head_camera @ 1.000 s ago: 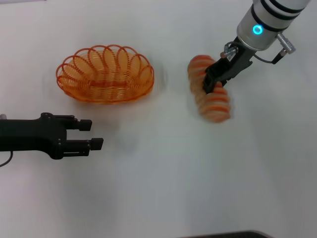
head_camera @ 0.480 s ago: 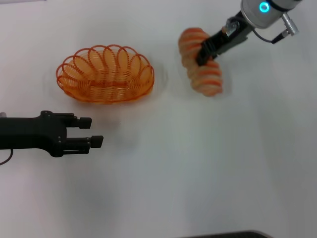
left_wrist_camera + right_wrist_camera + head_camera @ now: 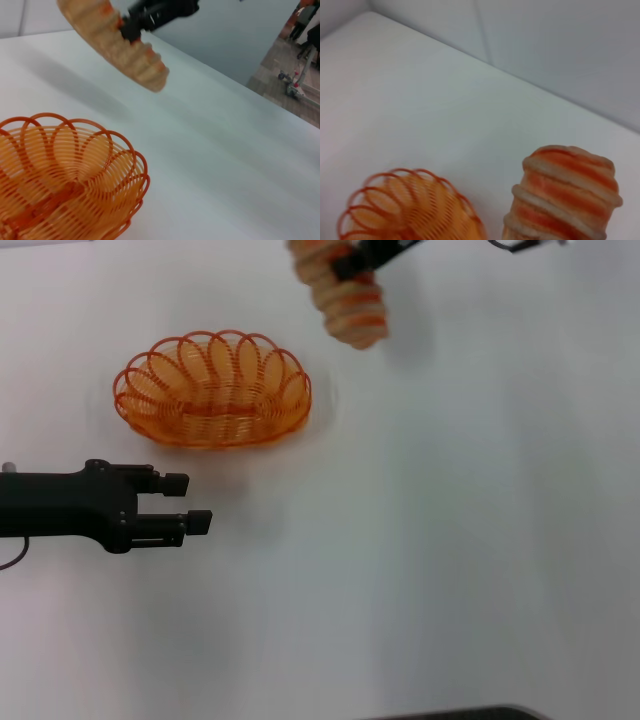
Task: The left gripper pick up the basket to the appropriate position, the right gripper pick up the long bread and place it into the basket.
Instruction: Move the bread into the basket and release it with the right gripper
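**Bread held up high, basket sits on the desk**

The right gripper [image 3: 352, 260] is at the far edge of the head view, at about 12 o'clock. Only a bit of its black tip shows. Its jaws pinch the long bread [image 3: 340, 295] around the middle. The bread is a long toy loaf, pale tan with orange-red stripes across it, and it looks bumpy, like it is made of many slices. It is tilted, and in the left wrist view it hangs in the air above the desk [image 3: 450, 540].

The basket [image 3: 212, 390] stands on the white, smooth desk, at about 10 o'clock. It is oval and made of thin orange wire, with round loops all along its rim. You can see right through its sides. The bread is up beyond it, toward 1 o'clock from the basket, and not touching it.

The left gripper [image 3: 192, 503] is plain black and lies low at 8 o'clock, near the basket but apart from it. Its jaws are spread with nothing between them.
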You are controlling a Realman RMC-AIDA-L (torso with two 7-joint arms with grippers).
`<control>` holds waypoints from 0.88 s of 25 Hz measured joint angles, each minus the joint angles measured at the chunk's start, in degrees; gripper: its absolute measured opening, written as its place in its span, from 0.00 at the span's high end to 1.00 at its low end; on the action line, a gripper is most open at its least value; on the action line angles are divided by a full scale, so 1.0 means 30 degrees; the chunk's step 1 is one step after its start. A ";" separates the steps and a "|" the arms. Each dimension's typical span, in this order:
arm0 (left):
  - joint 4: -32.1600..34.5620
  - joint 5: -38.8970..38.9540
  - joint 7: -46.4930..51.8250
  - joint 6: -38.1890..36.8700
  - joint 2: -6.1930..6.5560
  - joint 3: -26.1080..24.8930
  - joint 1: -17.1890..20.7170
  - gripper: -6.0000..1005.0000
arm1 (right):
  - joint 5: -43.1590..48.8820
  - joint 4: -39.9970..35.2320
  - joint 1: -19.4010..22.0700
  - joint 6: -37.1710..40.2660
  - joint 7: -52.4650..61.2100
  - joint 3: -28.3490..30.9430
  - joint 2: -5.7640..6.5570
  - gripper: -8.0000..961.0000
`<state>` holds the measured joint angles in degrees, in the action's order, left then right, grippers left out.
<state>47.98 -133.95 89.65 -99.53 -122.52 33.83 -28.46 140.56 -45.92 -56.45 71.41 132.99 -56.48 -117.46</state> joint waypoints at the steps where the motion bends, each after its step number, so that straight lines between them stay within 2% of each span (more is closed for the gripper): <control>1: 0.0000 0.0007 0.0031 -0.0043 0.0007 0.0010 -0.0046 0.34 | -0.0394 0.0044 -0.0219 0.0145 -0.0888 -0.0048 -0.0022 0.76; 4: 0.0004 0.0008 0.0126 -0.0161 0.0064 0.0024 -0.0175 0.34 | -0.1048 0.0142 -0.0872 0.0796 -0.3761 -0.0367 -0.0340 0.78; 7: 0.0012 0.0008 0.0170 -0.0232 0.0101 0.0039 -0.0265 0.34 | -0.1101 0.0226 -0.1463 0.1197 -0.6764 -0.1614 -0.0676 0.79; 13: 0.0006 0.0019 0.0175 -0.0394 0.0055 0.0064 -0.0358 0.34 | -0.2205 0.0904 -0.1992 0.0699 -1.1512 -0.3959 -0.0820 0.79; 18: -0.0347 0.0038 0.0175 -0.0313 -0.0005 0.0055 -0.0415 0.34 | -0.2348 0.2528 -0.2697 -0.0257 -1.2681 -0.5479 -0.0856 0.78; 22: -0.0566 0.0060 0.0176 -0.0264 -0.0003 -0.0040 -0.0434 0.34 | -0.2358 0.3537 -0.2991 -0.2032 -1.2806 -0.7147 -0.0973 0.78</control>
<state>46.28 -133.76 90.18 -100.32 -122.53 33.70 -29.76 133.49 -35.31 -65.42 65.31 94.57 -77.92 -120.38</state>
